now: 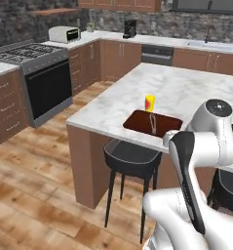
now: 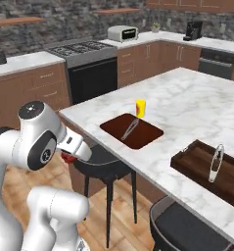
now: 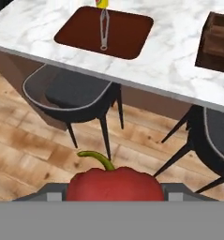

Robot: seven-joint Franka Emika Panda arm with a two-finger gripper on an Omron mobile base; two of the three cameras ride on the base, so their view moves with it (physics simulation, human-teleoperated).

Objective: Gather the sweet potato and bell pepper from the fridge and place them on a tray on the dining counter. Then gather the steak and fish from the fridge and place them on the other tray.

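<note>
You've got the bell pepper (image 3: 114, 183) pinched in the claw (image 3: 114, 191): the hand view shows it wedged between the two finger tips at the bottom of the frame. It's glossy red, rounded, with a curved green stem arching up and to the left. In the right base view a sliver of the same red (image 2: 68, 157) peeks out under the white wrist, low beside the arm and short of the bench edge.

Pepper hangs over the wood floor (image 3: 24, 140), in front of the marble bench (image 1: 186, 88), not above it. Two dark stools (image 3: 69, 96) sit tucked under the bench edge ahead of the claw.

On the bench: a flat dark-red tray (image 2: 132, 131) near the edge with a thin metal utensil (image 2: 129, 128) lying on it, and a small yellow container (image 2: 140, 108) standing just behind it. A second, deeper brown tray (image 2: 197, 164) sits further right, also with a metal utensil (image 2: 216, 162) in it.
</note>
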